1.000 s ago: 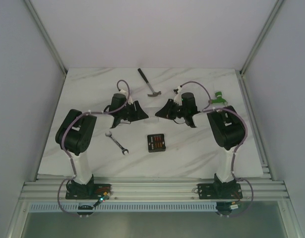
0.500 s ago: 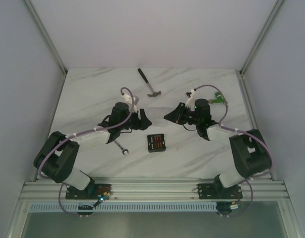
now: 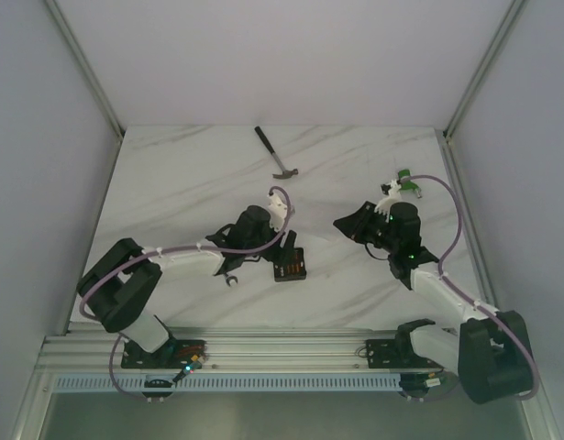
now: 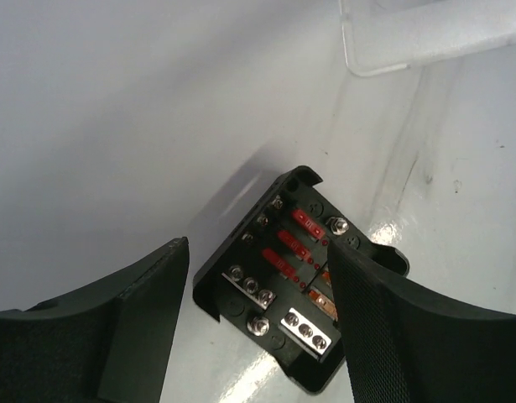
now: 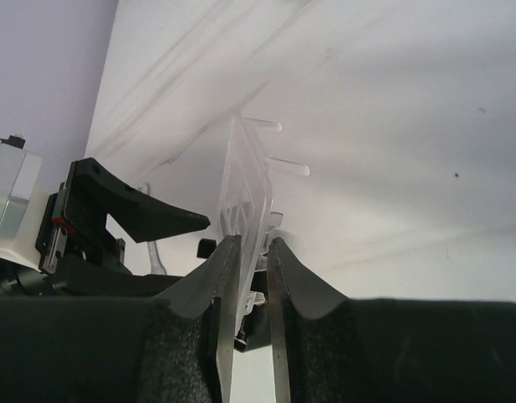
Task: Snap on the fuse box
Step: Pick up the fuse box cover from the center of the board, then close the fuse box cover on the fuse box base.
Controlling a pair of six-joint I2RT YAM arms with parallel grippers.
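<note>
From the top, we see the fuse box (image 3: pixel 292 266) lying flat on the white table (image 3: pixel 171 183), a little toward 6 o'clock from the middle. The left gripper (image 3: pixel 280 252) hangs right at the box's 10 o'clock edge. A wrench (image 3: pixel 229 278) lies at the box's 9 o'clock side, partly under the left arm. The right gripper (image 3: pixel 346 223) is near the box, at its 2 o'clock. A hammer (image 3: pixel 276 154) lies far off at 12 o'clock, and a small green piece (image 3: pixel 405 179) sits at 2 o'clock from the right gripper. In the left wrist view, the fuse box (image 4: pixel 283 285) sits low between the two black fingers (image 4: pixel 144 323). The jaws are spread wide and hold nothing. The box's top is bare, so we see red fuses and silver screws. A clear lid (image 4: pixel 434 34) shows at 1 o'clock. In the right wrist view, the right gripper (image 5: pixel 247 252) pinches the clear lid (image 5: pixel 249 180) at its bottom edge. The lid stands up on its thin edge, up off the table. The left gripper (image 5: pixel 132 214) shows at 9 o'clock.
</note>
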